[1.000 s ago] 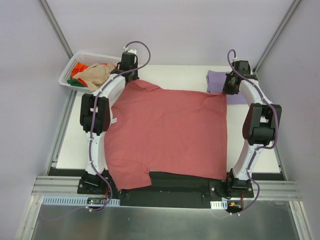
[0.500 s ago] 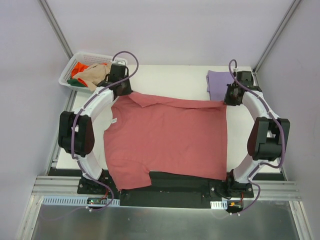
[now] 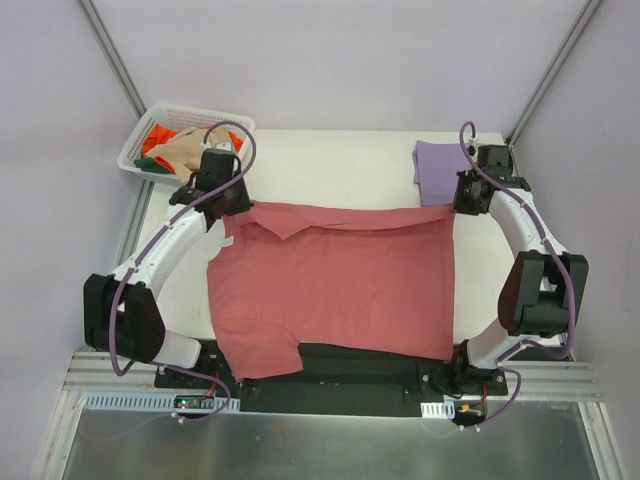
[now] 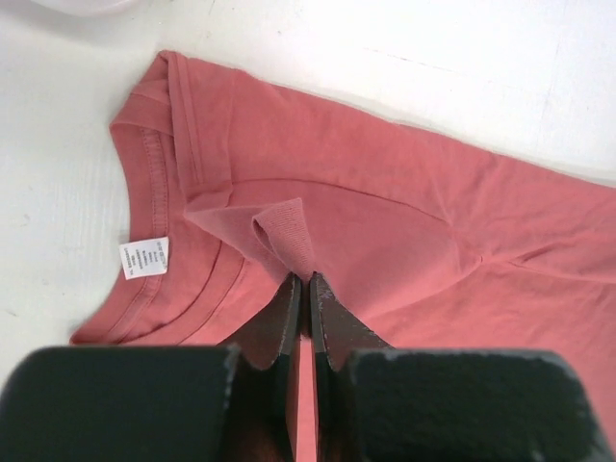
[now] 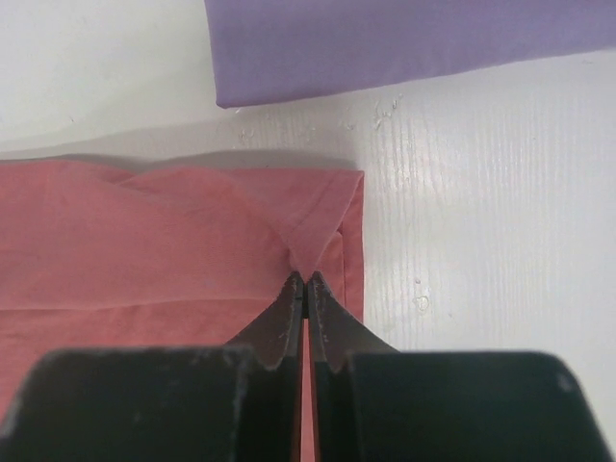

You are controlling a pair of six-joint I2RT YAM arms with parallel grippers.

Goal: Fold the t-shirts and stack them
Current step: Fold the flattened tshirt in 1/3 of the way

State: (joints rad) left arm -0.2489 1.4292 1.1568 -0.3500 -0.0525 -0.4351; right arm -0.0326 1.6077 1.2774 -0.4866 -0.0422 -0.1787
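Observation:
The rose-red t-shirt (image 3: pixel 335 280) lies spread on the white table, its far edge folded over toward me. My left gripper (image 3: pixel 232 205) is shut on the shirt's far left corner; the left wrist view shows the pinched sleeve cloth (image 4: pixel 289 236) at the fingertips, beside the neck label (image 4: pixel 144 257). My right gripper (image 3: pixel 458 205) is shut on the far right hem corner (image 5: pixel 318 241). A folded lavender t-shirt (image 3: pixel 440 165) lies at the far right, also in the right wrist view (image 5: pixel 404 43). Beige (image 3: pixel 188 148), orange and green shirts sit in the basket.
A white lattice basket (image 3: pixel 140 140) stands at the far left corner, jutting over the table's left edge. Bare white tabletop (image 3: pixel 340 160) lies beyond the red shirt. The shirt's near edge hangs over the black base plate (image 3: pixel 350 365).
Both grippers have pulled the shirt's far edge toward me, folding a strip of cloth over the shirt. Both arms have swung outward and back.

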